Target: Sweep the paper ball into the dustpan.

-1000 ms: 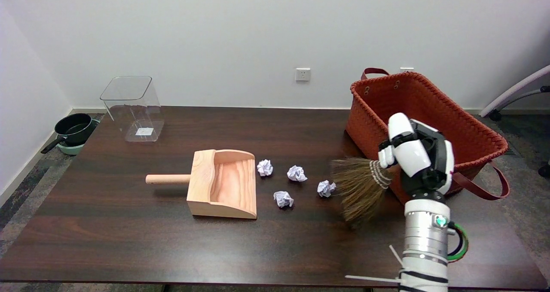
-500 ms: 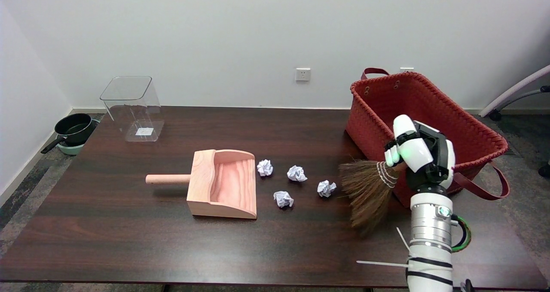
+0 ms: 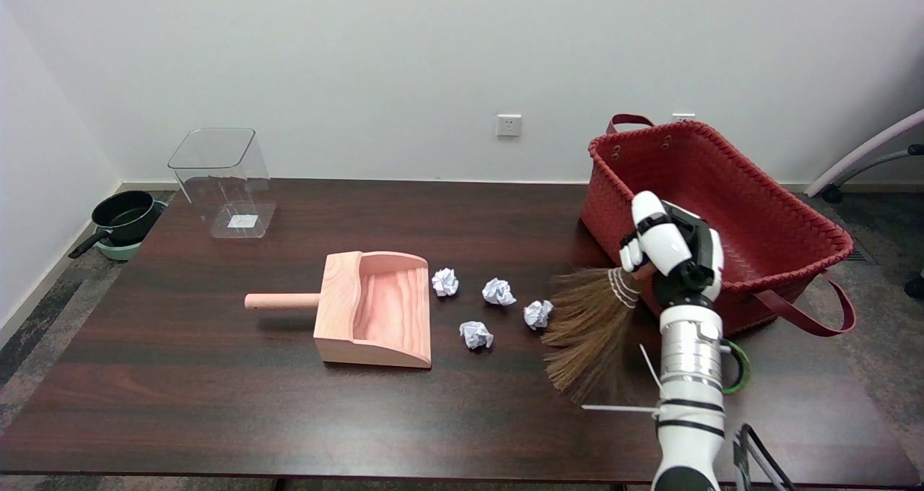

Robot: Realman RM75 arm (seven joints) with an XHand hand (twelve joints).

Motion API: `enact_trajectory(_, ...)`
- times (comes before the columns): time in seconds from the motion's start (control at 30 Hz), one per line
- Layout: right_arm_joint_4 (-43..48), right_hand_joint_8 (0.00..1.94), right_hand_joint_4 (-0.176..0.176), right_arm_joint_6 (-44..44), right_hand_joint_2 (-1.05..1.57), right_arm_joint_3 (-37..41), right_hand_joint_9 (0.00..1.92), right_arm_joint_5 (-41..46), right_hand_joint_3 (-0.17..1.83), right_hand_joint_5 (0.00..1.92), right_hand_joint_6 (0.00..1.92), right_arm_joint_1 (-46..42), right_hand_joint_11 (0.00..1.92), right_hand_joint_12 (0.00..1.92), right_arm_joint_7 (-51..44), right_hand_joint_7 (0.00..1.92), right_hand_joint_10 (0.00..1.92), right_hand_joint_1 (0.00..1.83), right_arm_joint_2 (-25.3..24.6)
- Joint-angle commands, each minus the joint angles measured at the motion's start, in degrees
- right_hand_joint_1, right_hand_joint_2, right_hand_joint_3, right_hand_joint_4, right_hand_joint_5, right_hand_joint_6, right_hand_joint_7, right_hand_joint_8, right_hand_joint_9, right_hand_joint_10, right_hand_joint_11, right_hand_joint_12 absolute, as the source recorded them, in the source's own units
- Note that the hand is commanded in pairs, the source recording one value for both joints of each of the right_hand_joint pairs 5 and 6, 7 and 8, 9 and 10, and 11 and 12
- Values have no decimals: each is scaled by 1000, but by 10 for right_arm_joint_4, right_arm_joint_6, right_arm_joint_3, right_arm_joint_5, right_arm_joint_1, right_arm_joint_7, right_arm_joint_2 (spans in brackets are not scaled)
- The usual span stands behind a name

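The dark wooden table [image 3: 216, 404] is carrying everything. At its far right corner a woven red basket [image 3: 779, 216] is sitting, its strap handle drooping toward the near edge; a clear plastic bin [image 3: 224, 180] is standing at the far left corner. Near the table's middle the pale wooden dustpan [image 3: 375, 310] is lying with its round handle pointing at the left edge and its open mouth facing right. The right hand [image 3: 671, 249] is wrapping closed around the bound neck of a straw hand broom [image 3: 585, 325], whose bristles are fanning out toward the near edge. Four crumpled white paper balls are lying between broom and pan. The nearest paper ball [image 3: 537, 313] is touching the bristle tips, directly left of the hand, with the pan's mouth further left along much the same line. I reckon a leftward push is what it needs. The others [image 3: 498, 291] [image 3: 476, 334] [image 3: 445, 281] are looking light and jagged.
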Motion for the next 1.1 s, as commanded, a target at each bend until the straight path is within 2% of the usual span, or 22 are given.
enact_trajectory(0.03,47,1920,0,47,1571,-77,1920,86,1407,1920,1920,141,1920,1920,1,1920,1920,1006,29)
enact_trajectory(0.33,10,1920,0,84,1571,-122,1920,111,1508,1920,1920,183,1920,1920,1,1920,1920,985,21)
enact_trajectory(0.6,-6,1920,0,94,1571,-172,1920,122,1560,1920,1920,220,1920,1920,1,1920,1920,958,-32)
enact_trajectory(0.8,-27,1920,0,104,1571,-222,1920,152,1589,1920,1920,220,1920,1920,4,1920,1920,904,-37)
enact_trajectory(0.9,-49,1920,0,121,1556,-218,1920,150,1619,1920,1920,209,1920,1920,1,1920,1920,883,-31)
enact_trajectory(1.1,-92,1920,0,132,1561,-207,1920,148,1572,1920,1920,194,1920,1920,1,1920,1920,865,29)
